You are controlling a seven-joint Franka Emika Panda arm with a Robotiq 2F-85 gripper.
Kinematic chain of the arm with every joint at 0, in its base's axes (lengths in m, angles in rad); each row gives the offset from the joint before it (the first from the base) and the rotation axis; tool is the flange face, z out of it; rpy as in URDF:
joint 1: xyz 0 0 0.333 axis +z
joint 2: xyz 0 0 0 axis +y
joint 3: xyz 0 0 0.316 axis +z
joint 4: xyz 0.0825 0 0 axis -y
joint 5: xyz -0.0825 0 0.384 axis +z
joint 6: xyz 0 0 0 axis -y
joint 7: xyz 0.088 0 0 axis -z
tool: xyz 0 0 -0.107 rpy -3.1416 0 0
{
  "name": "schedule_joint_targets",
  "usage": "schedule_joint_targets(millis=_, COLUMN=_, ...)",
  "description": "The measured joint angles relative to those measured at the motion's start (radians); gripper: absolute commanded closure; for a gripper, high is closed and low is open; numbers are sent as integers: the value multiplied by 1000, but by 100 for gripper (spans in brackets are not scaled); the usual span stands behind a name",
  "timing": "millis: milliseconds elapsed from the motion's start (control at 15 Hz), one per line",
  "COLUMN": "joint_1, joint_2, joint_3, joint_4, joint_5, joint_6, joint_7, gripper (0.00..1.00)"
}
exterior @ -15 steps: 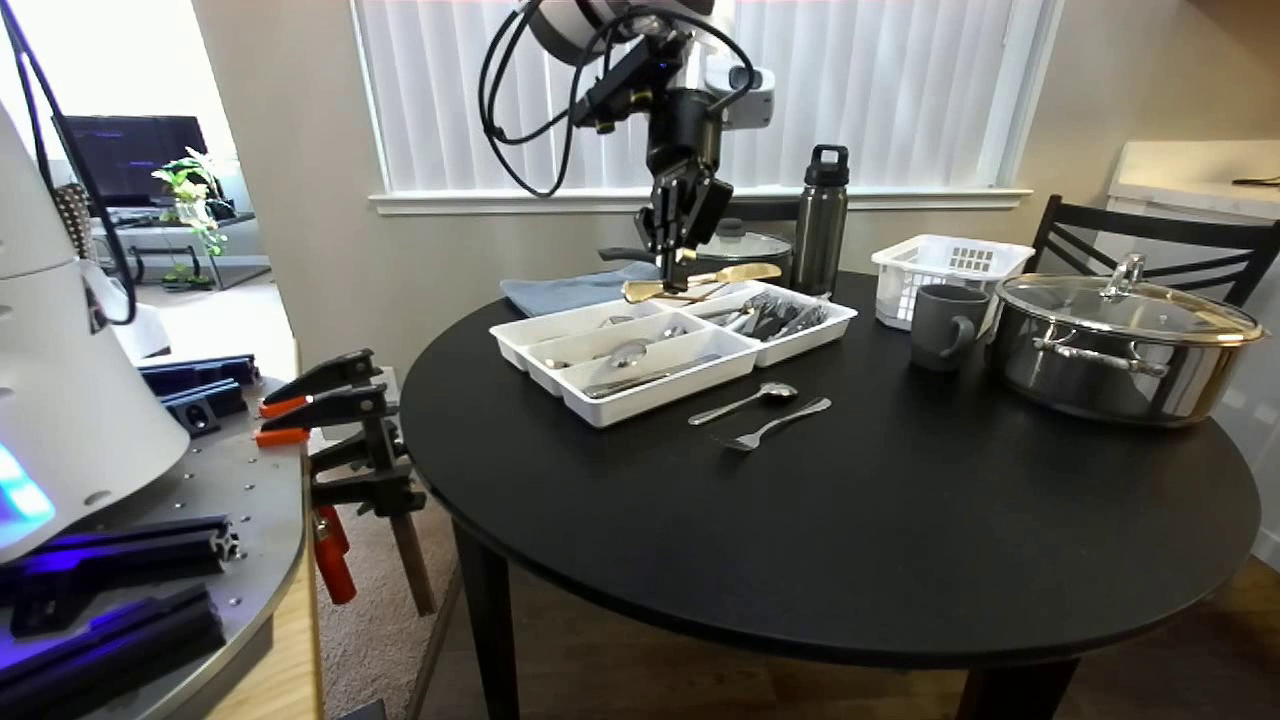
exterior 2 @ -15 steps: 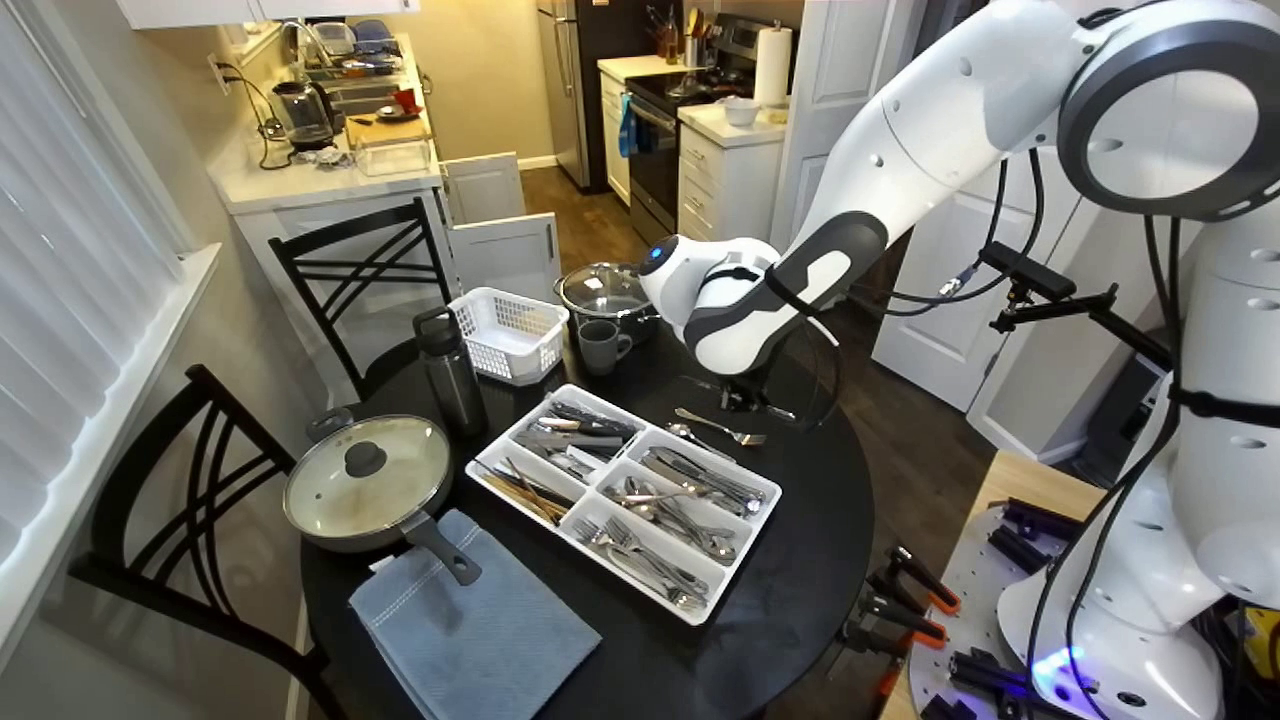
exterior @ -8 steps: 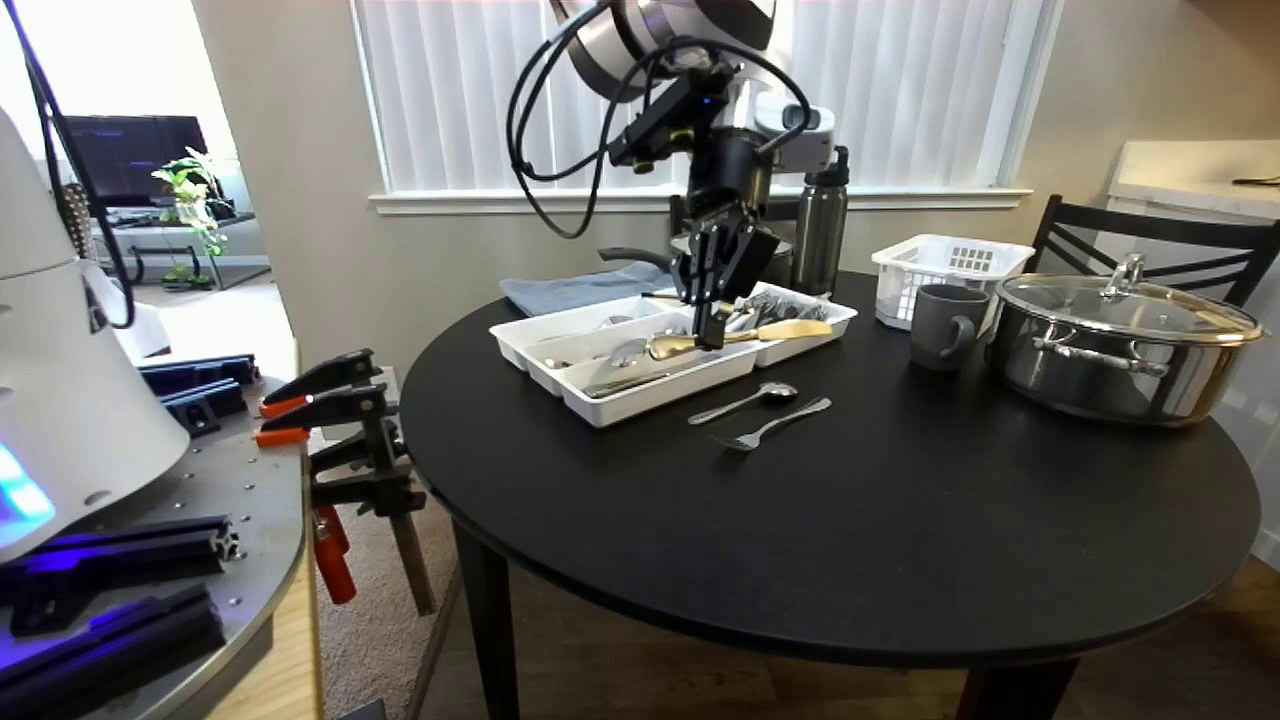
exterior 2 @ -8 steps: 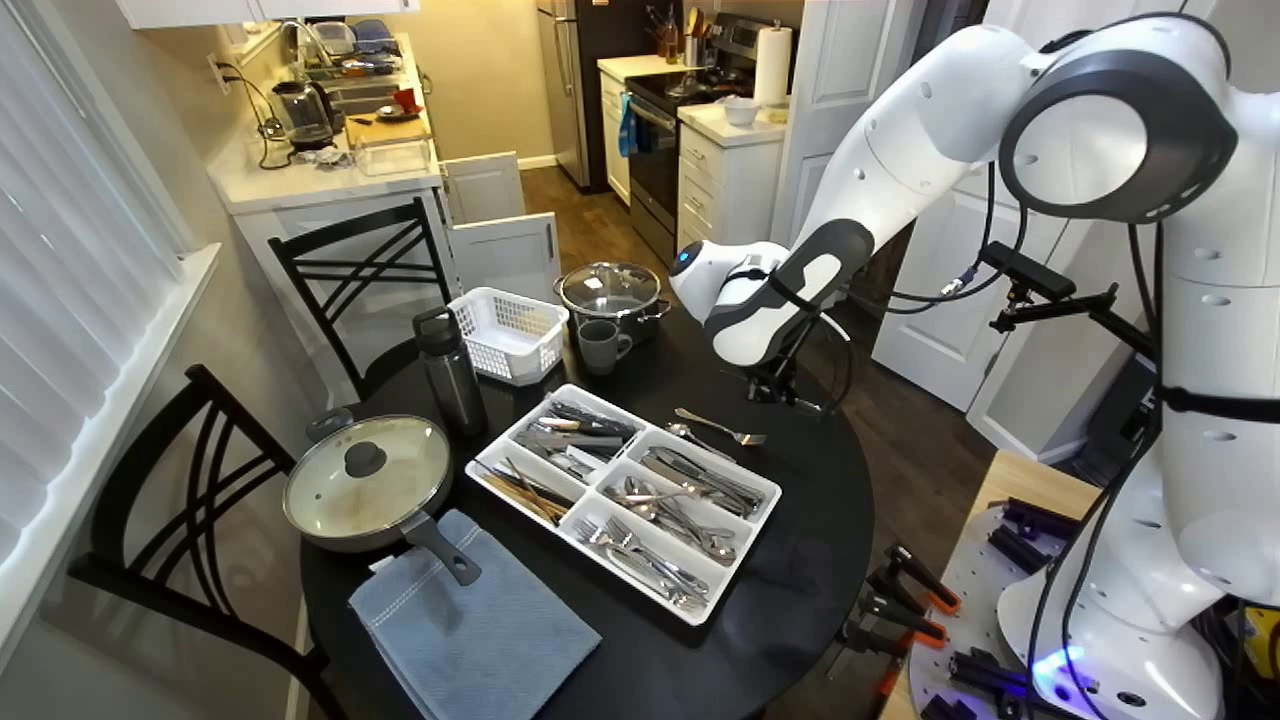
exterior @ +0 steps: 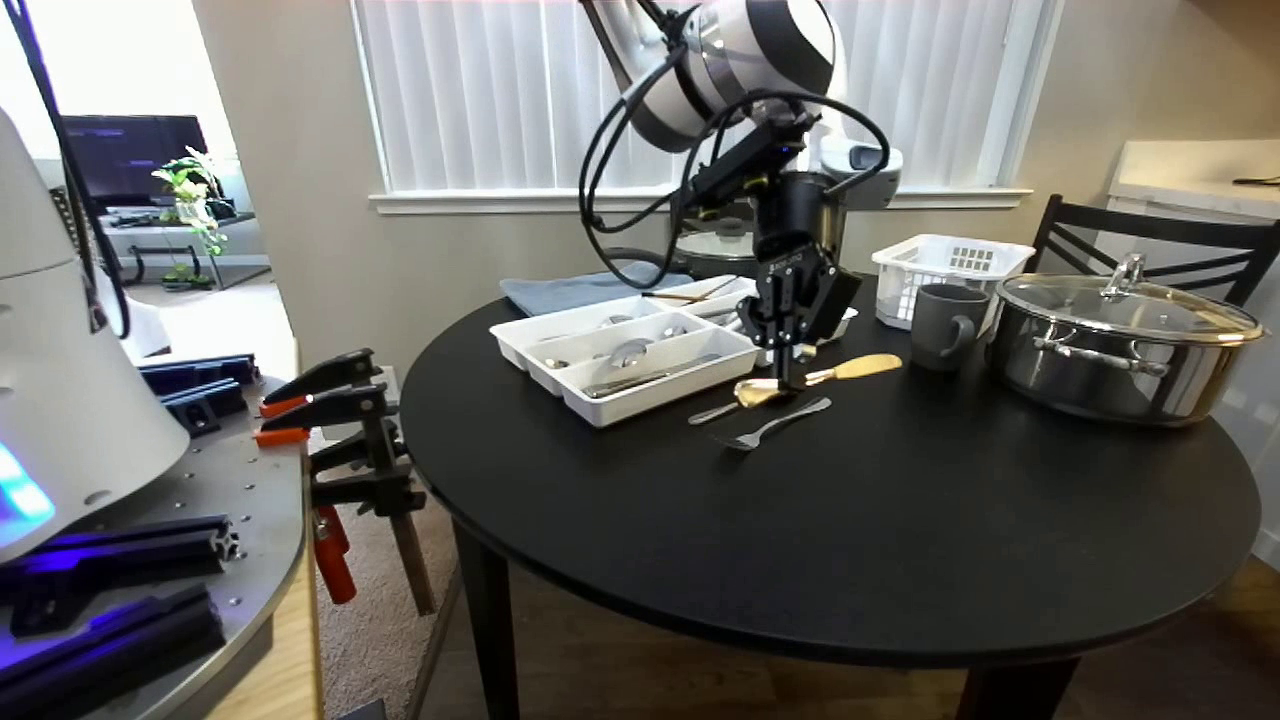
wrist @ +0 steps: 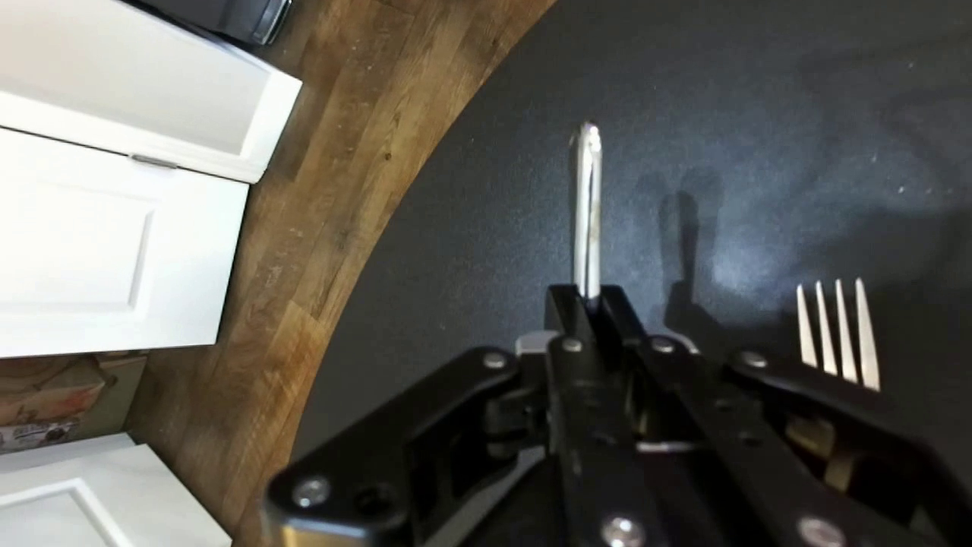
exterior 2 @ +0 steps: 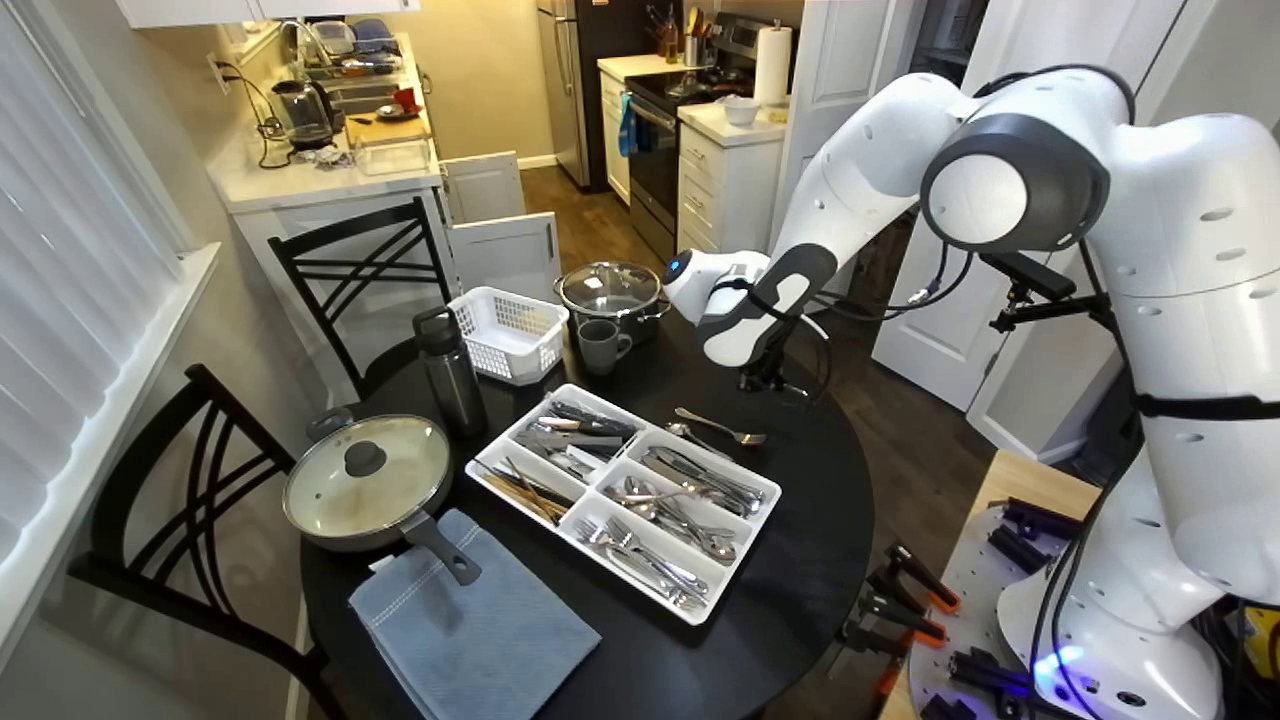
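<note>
only an exterior view shows both ends of the gripped utensil point(exterior: 855, 369).

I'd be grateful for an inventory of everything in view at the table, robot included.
Table: one, black, foreground
Held utensil: at least one, gold-looking or silvery by view, over table
Loose fork: one, silver, on table
Loose spoon: one, silver, beside fork
Tray: one, white, on table
Cutlery: many, mostly silver, in tray
Lidded pan: one, grey, on table
Cloth: one, blue, under pan handle
Bottle: one, dark grey, beside pan
Basket: one, white, on table
Mug: one, grey, beside basket
Lidded pot: one, silver, beside mug
Chairs: two, black, at table
Arm: one, white and grey, over table
Gripper: one, black, shut on held utensil
</note>
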Motion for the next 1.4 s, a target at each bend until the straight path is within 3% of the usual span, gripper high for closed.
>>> schedule_joint_targets(millis=467, joint_1=3, joint_2=194, joint_3=2, joint_4=186, joint_5=0, joint_6=92, joint_7=-5, gripper=98)
schedule_joint_targets(millis=867, joint_1=4, joint_2=277, joint_3=3, joint_4=240, joint_5=17, joint_6=132, joint_7=-5, gripper=98)
schedule_joint_targets(millis=1000, joint_1=5, joint_2=286, joint_3=6, joint_4=242, joint_5=28, joint_6=140, joint_7=-5, gripper=65)
schedule_joint_targets(millis=1400, joint_1=13, joint_2=278, joint_3=5, joint_4=242, joint_5=66, joint_6=141, joint_7=-3, gripper=28)
